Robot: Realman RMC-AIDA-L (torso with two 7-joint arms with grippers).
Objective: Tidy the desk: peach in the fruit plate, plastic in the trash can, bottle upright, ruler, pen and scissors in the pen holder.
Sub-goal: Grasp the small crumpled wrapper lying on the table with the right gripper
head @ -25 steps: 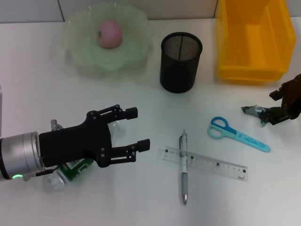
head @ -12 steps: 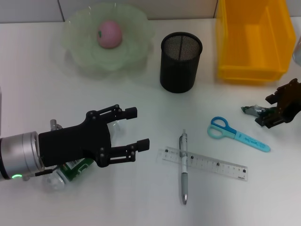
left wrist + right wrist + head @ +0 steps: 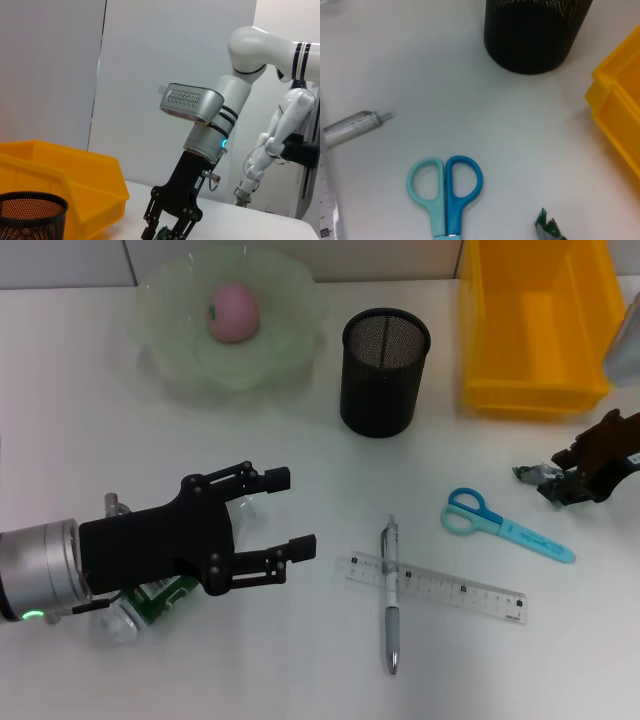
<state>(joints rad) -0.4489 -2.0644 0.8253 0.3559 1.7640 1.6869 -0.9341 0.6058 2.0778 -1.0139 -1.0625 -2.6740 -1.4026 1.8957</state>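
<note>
The plastic (image 3: 541,479), a crumpled green-and-silver scrap, lies on the desk (image 3: 300,660) at the right, just near of the yellow bin (image 3: 535,325) and right of the scissors (image 3: 505,525). It is judged very light, thin and limp, so it is likely to crumple and slip rather than resist; a pinch across its bunched middle would be best, with the fingertips brought right down to the desk. The right end effector (image 3: 578,480) is placed at the scrap with its fingers around or touching it; whether they are closed on it cannot be told.

Against the earlier frames, the right end effector is seen shifted slightly left and down, while the plastic appears unmoved. The left end effector (image 3: 270,520) is held wide apart over the fallen bottle (image 3: 140,605) at the near left, unchanged. The peach (image 3: 233,311) already sits in the plate (image 3: 290,340); pen (image 3: 391,592) and ruler (image 3: 440,589) lie crossed, outside the holder (image 3: 384,370)
</note>
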